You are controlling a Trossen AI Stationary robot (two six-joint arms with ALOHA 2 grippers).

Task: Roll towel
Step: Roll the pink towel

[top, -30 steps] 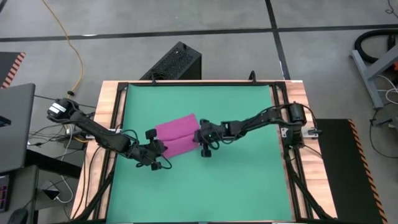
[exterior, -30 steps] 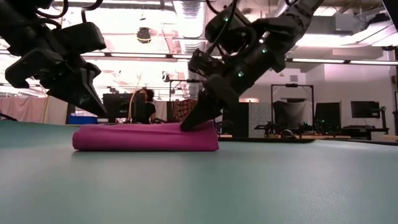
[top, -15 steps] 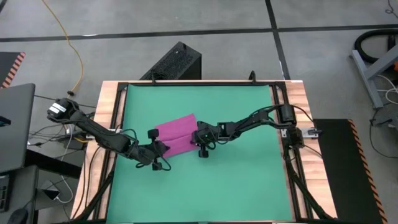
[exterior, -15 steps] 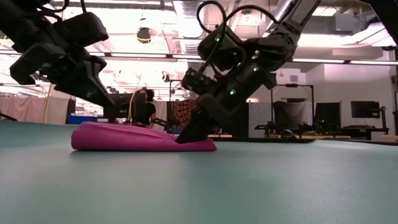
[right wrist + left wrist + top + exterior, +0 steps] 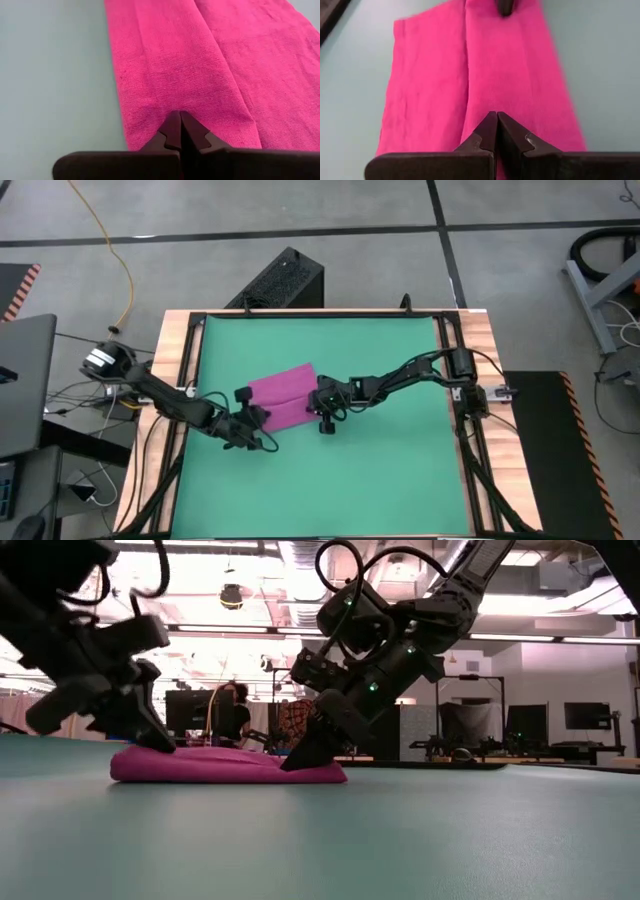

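You've got the towel (image 5: pixel 283 397), a plain magenta-pink thin soft cloth, lying folded flat left of centre on the green mat (image 5: pixel 380 470) that covers the wood-framed counter (image 5: pixel 172 350). It's a low elongated pad now, not a roll; the wrist views show a crease running along its length, so one layer is lapped over another.

Left pincer (image 5: pixel 262 416) is at the towel's near-left end, fingers fully closed. In its wrist view the tips (image 5: pixel 496 131) meet right over the pink fabric. Looks like a pinch on the folded edge or a press on it; can't tell which from here.

Right pincer (image 5: pixel 312 400) is at the towel's right end, also closed, tips (image 5: pixel 180 129) down on the cloth just inside the end edge. Low view shows it angled steeply, nose into the fabric at mat level (image 5: pixel 298 758).

Why it's set up like this, my read: both arms bracket the two ends of the same long edge, so that edge can be carried over evenly and the roll stays straight rather than coning. Closed tips work as a narrow pin on thin fabric.

Risks you should watch:
- thin cloth slips out of a closed pinch if only one layer is caught
- uneven travel between arms skews the roll
- tips dragging on the mat instead of lifting the edge

Task is early-to-mid by my judgement: folded, not yet rolled.
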